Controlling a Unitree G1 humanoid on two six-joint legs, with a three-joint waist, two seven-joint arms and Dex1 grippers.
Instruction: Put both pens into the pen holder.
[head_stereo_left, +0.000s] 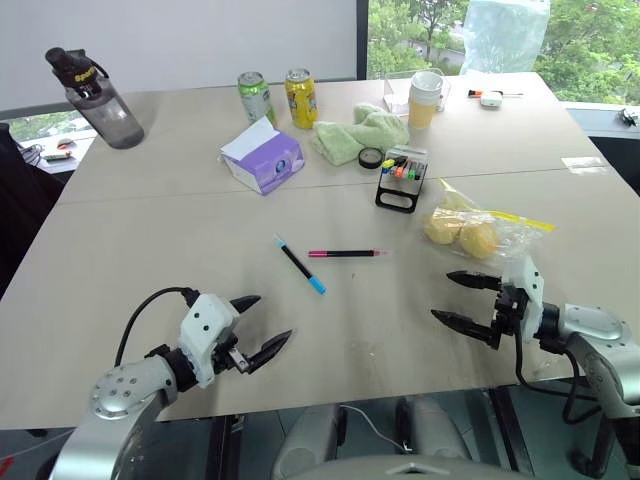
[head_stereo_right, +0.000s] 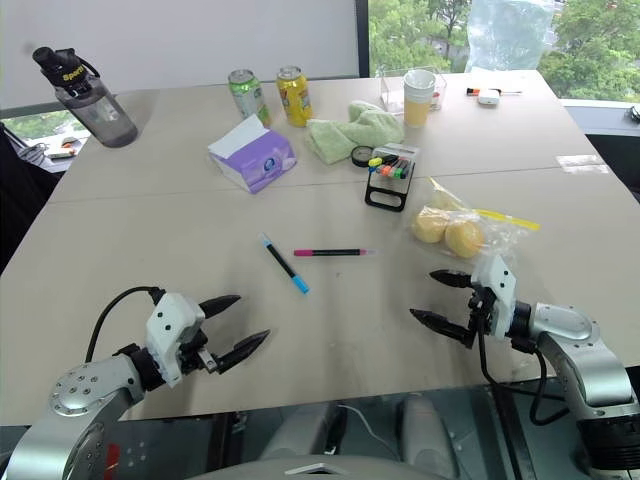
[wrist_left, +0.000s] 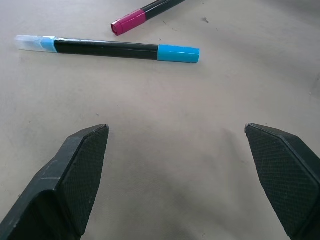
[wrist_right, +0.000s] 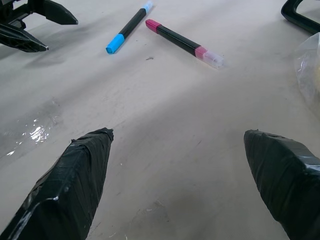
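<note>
Two black-barrelled pens lie near the middle of the beige table (head_stereo_left: 150, 230). The blue-ended pen (head_stereo_left: 300, 264) lies slanted, and the pink-ended pen (head_stereo_left: 346, 253) lies level just to its right. Both also lie ahead of the fingers in the wrist views: blue-ended pen (wrist_left: 107, 47), pink-ended pen (wrist_right: 182, 43). The clear and black pen holder (head_stereo_left: 402, 178), with bright marker tops in it, stands farther back on the right. My left gripper (head_stereo_left: 260, 328) hovers open and empty near the front edge, left of the pens. Open and empty too, my right gripper (head_stereo_left: 460, 299) hangs at the front right.
A clear bag of bread rolls lies just behind my right gripper. A purple-white tissue box (head_stereo_left: 262, 157), two drink cans (head_stereo_left: 256, 97), a green cloth (head_stereo_left: 358, 133), a cup (head_stereo_left: 425, 98) and a dark water bottle (head_stereo_left: 98, 98) stand at the back.
</note>
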